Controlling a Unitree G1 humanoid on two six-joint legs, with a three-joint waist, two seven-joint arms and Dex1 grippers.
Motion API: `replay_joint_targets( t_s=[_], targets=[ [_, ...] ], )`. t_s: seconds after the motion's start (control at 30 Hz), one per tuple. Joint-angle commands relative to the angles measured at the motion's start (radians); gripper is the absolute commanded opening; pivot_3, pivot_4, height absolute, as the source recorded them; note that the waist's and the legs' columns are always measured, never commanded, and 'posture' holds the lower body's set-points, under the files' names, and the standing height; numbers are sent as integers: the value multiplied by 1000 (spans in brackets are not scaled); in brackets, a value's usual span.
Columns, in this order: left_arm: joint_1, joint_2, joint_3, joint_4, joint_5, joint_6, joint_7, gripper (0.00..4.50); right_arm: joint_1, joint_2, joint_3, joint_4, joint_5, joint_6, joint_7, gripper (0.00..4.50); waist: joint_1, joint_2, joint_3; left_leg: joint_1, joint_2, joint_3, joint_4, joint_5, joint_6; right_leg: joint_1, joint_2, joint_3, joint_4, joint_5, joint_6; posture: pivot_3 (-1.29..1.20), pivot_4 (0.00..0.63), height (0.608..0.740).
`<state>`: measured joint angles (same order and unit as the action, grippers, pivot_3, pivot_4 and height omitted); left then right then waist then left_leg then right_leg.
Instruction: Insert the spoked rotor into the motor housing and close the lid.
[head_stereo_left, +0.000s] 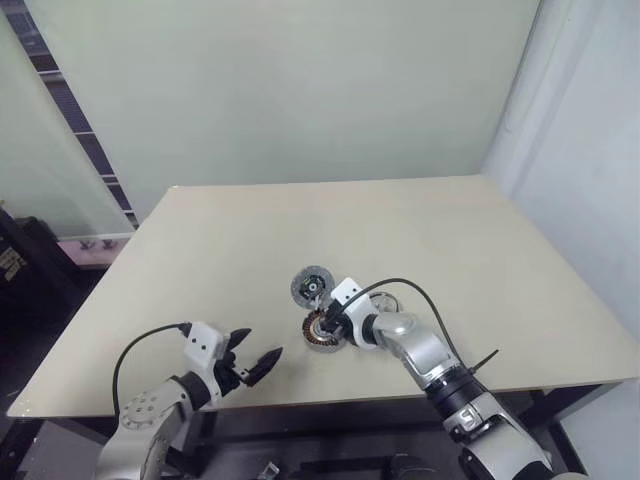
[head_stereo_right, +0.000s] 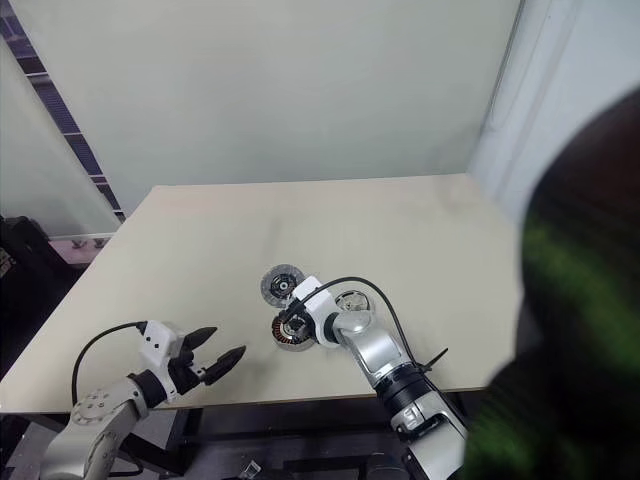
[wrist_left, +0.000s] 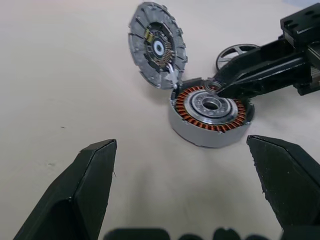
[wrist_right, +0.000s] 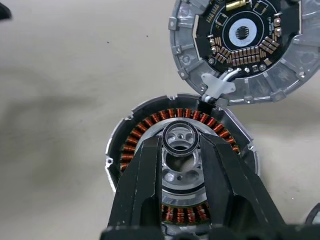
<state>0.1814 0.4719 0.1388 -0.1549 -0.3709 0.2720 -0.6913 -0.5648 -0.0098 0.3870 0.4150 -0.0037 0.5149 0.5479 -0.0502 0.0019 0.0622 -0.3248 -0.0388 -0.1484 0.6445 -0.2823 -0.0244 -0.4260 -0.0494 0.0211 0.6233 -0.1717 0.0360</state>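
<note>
- Right gripper (wrist_right: 181, 145) was clamped on a small thin ring (wrist_right: 180, 138), held directly over the silvery centre of the motor housing (wrist_left: 210, 115); fingertips just above the hub, contact with it not clear
- Left gripper (head_stereo_left: 255, 362) hung with its fingers wide apart and nothing between them, near the table's near edge, to the left of the parts and well apart from them
- Motor housing sat near the middle of the table (head_stereo_left: 220, 260), open side up, copper windings showing all round
- Lid (head_stereo_left: 312, 286) stood tilted up just beyond the housing on its far side, inner face toward the robot, joined to the housing's rim by short wires at a small tab; the two rims looked to be touching or nearly so
- Spoked rotor (wrist_left: 236, 51) lay flat on the table just right of the housing, behind the right arm; judged not yet inserted
- Key relation: rotor lay to the right of the housing, so the right arm was the nearer; being a disc it had no long axis, and would likely go in flat, hub over the housing centre
- Count: one housing, one lid, one rotor, one thin ring, two grippers
</note>
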Motion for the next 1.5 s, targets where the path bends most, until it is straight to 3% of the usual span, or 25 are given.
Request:
replay_joint_targets(
  t_s=[0.03,1.5],
  targets=[
    [-7,8,23,-52,-14,-5,6,4500,-39,17,-11,12,-5,-39,0,799,0,0,0,0,0,0,0,0,0,0,0,0,0,0,0,0,0,740],
    [-3,-4,10,-77,-6,6,24,4500,-42,29,-12,138,-51,-88,11,799,0,0,0,1,0,0,0,0,0,0,0,0,0,2,-2,0,0,740]
  ],
)
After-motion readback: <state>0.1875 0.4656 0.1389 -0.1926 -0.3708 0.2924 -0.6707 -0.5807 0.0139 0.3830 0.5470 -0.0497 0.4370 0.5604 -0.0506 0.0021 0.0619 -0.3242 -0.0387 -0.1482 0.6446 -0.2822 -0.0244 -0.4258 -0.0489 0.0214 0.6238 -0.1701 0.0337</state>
